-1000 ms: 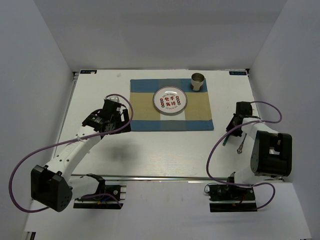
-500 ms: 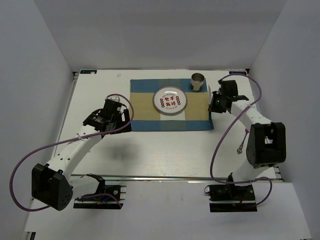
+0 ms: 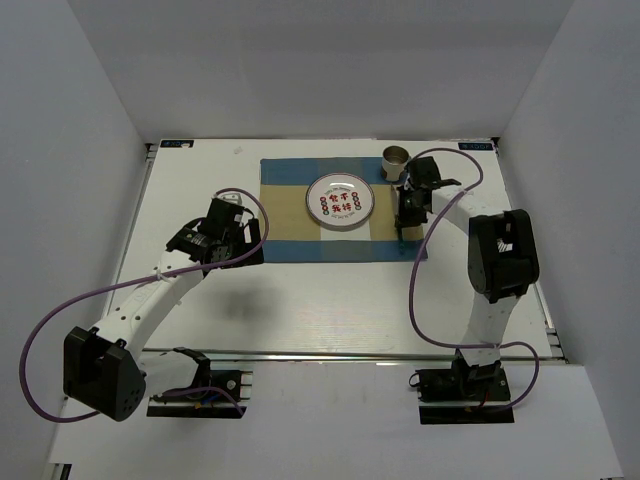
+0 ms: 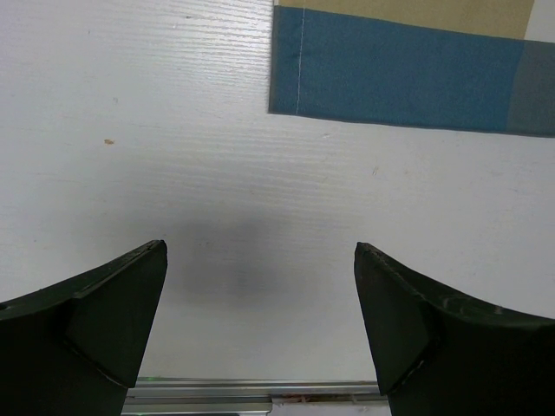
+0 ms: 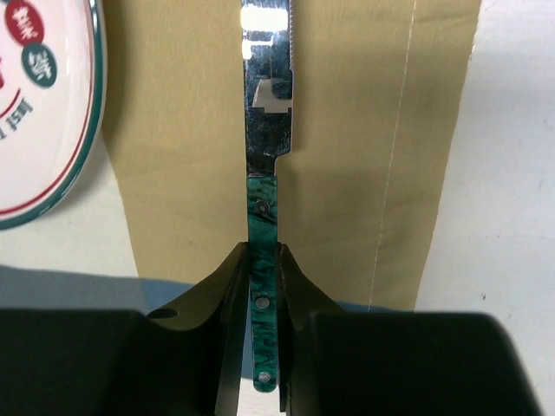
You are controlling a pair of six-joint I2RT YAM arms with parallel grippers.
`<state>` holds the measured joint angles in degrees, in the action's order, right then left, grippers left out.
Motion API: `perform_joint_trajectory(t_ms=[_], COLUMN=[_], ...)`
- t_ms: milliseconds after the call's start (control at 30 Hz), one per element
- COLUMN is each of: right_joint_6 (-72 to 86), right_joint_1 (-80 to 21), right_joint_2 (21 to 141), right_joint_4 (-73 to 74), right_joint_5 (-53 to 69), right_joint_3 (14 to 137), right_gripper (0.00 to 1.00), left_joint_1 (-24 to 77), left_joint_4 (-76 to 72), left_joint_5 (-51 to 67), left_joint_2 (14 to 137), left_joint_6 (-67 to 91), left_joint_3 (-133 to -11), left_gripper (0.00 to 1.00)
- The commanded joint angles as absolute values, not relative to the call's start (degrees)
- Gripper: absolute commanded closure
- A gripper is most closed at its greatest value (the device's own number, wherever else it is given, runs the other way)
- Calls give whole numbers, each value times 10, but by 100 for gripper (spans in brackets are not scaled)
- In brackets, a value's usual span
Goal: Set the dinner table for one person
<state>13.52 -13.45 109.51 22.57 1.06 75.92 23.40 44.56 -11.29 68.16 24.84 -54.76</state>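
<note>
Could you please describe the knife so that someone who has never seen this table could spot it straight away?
On the white table lies a blue-and-tan placemat with a round plate on it. Right of the plate, over the tan band, the right gripper pinches the knife. It is long and thin: shiny blade, marbled green riveted handle.

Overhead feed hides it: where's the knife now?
Right wrist view: knife held in the right gripper over the tan band of the placemat, just right of the plate.
</note>
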Motion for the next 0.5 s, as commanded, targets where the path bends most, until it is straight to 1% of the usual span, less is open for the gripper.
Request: perform_joint_trajectory(t_ms=[0,100,267,467], right_joint_6=[146,148,150,143], right_joint_1=[-137,-140,-137,-139], right_joint_2=[1108,1121,1104,1100], right_joint_4=[239,255,252,259], right_joint_5=[-20,-39,-66,-71], right_joint_3=[794,800,771,765], right_gripper=[100,100,100,100], left_joint_1=[234,234,234,234], left_joint_4=[437,437,436,436], left_joint_5=[-108,-108,-105,-104], left_joint_2=[676,678,679,680], left_joint_6=[243,243,243,241], left_joint_3=[-545,-545,-545,-545], left_gripper=[2,2,2,2])
